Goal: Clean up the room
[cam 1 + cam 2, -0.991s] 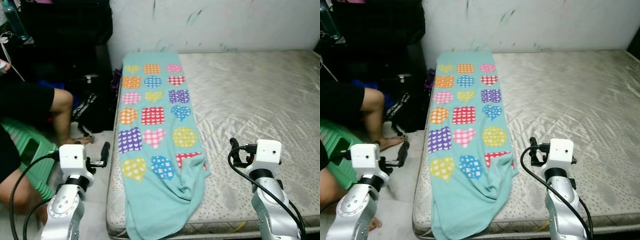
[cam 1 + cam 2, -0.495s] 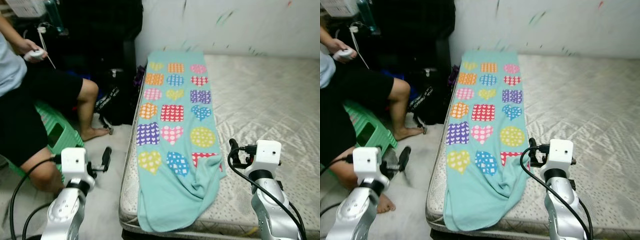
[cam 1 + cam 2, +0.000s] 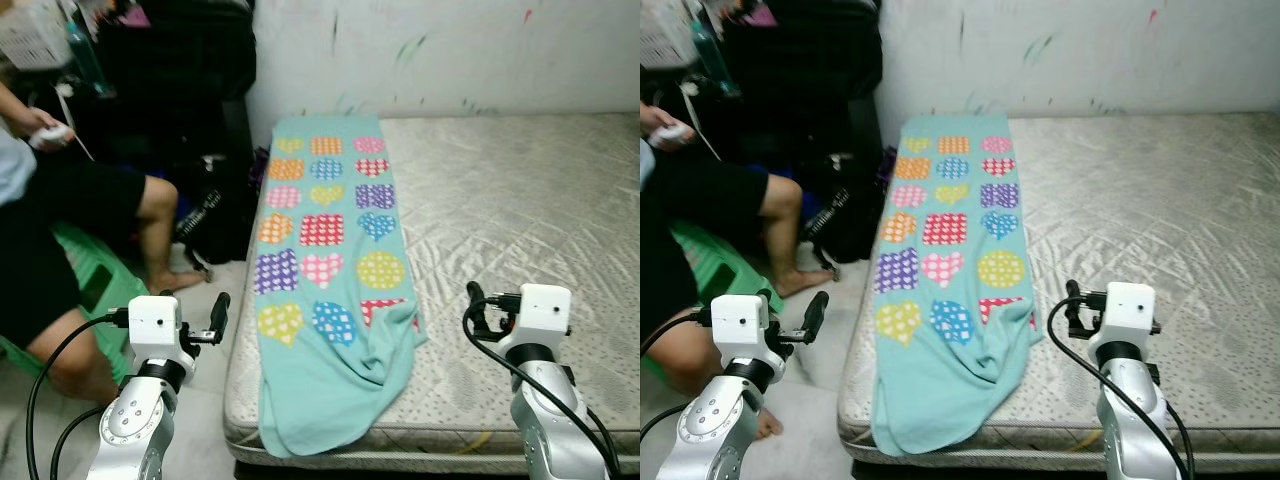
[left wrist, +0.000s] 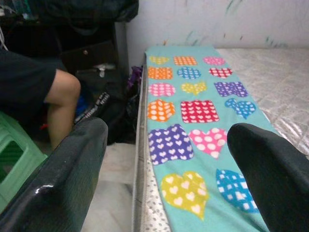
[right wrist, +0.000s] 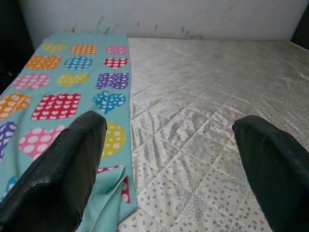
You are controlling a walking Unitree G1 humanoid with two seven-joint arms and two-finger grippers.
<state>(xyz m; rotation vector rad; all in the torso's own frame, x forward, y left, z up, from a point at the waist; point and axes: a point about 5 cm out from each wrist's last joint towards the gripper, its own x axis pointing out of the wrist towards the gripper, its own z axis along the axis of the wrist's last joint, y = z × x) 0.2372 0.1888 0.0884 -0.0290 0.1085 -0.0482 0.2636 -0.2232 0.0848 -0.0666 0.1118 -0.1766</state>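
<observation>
A teal blanket (image 3: 325, 250) printed with coloured hearts and squares lies lengthwise along the left side of a bare quilted mattress (image 3: 520, 200). Its near end is rumpled and hangs over the bed's front edge. My left gripper (image 3: 218, 315) is held high over the floor, just left of the bed. Its fingers (image 4: 58, 179) stand wide apart and hold nothing. My right gripper (image 3: 473, 305) hovers over the mattress to the right of the blanket's near end. It is open too, with the blanket (image 5: 72, 87) and mattress showing between its fingers (image 5: 58, 174).
A person (image 3: 60, 220) sits at the left on a green stool (image 3: 95, 290), bare leg toward the bed, holding a small white object. A black bag (image 3: 215, 215) lies on the floor between the person and the bed. Dark furniture stands behind; a marked white wall backs the bed.
The whole picture has swung sideways and back, so the camera moved. The blanket lies as before and both arms keep the same pose.
</observation>
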